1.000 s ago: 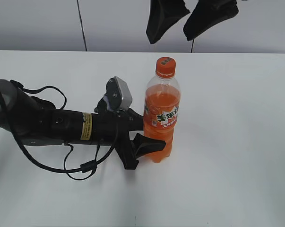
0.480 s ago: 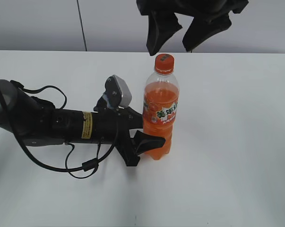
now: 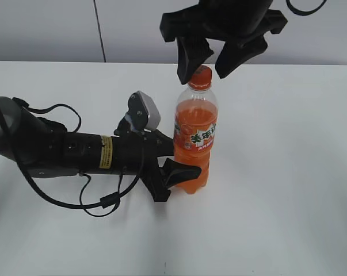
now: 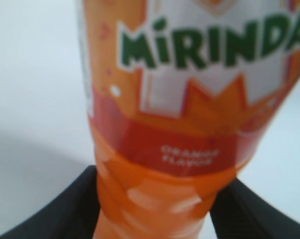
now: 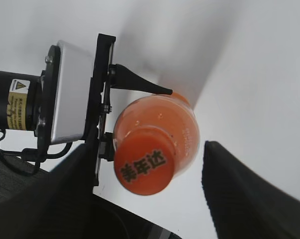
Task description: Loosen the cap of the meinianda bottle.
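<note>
The meinianda bottle [image 3: 195, 141] stands upright on the white table, full of orange liquid, with an orange label. My left gripper [image 3: 182, 172] is shut on its lower body; in the left wrist view the black fingers [image 4: 154, 209] press both sides of the bottle [image 4: 189, 99]. The orange cap [image 3: 200, 77] tops the bottle. My right gripper [image 3: 206, 63] is open and hangs over the cap, one finger on each side, not touching. In the right wrist view the cap [image 5: 144, 167] lies between the open fingers [image 5: 147, 189], nearer the left finger.
The left arm [image 3: 64, 152] lies along the table on the left with a loose black cable [image 3: 98, 201]. A grey wall [image 3: 46, 29] runs behind the table's far edge.
My right gripper has come down from above the bottle until its open fingers flank the cap. The bottle and left gripper shifted very slightly.
</note>
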